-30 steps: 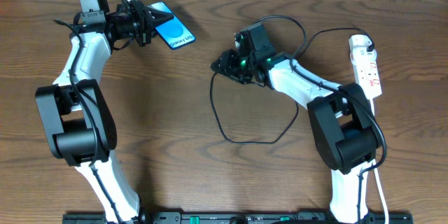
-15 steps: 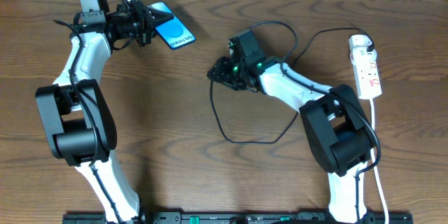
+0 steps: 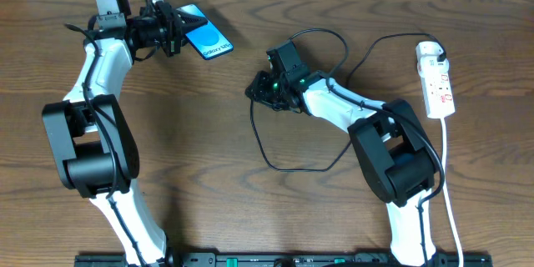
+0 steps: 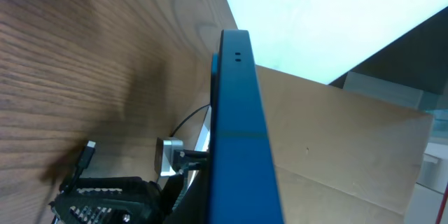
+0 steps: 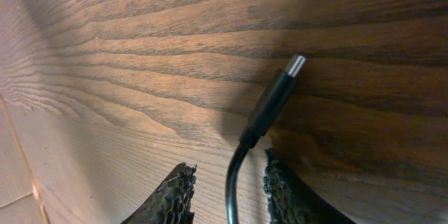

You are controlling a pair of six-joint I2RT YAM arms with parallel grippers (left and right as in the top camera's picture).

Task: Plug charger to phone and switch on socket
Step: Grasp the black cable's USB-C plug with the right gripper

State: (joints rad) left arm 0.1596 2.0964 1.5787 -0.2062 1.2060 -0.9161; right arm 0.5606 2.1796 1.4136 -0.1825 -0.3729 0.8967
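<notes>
The phone [image 3: 209,41], blue screen up, sits at the back left with my left gripper [image 3: 178,29] shut on its left end. In the left wrist view its blue edge [image 4: 238,126] fills the centre. The charger [image 3: 292,167] is a thin black cable looping across the table's middle. Its plug [image 5: 274,101] lies flat on the wood with the metal tip [image 5: 296,64] pointing away. My right gripper [image 5: 227,192] is open and straddles the cable just behind the plug, with a small gap on each side. The socket [image 3: 438,83] lies at the far right.
A white cord [image 3: 448,183] runs from the socket toward the front right edge. The charger's cable arcs behind my right arm [image 3: 350,104] to the socket's top end. From the left wrist view, my right gripper [image 4: 105,196] and the plug tip [image 4: 89,147] show beyond the phone.
My right arm has slid left along the table and its jaws have narrowed round the cable. The left arm and the phone have not moved.
</notes>
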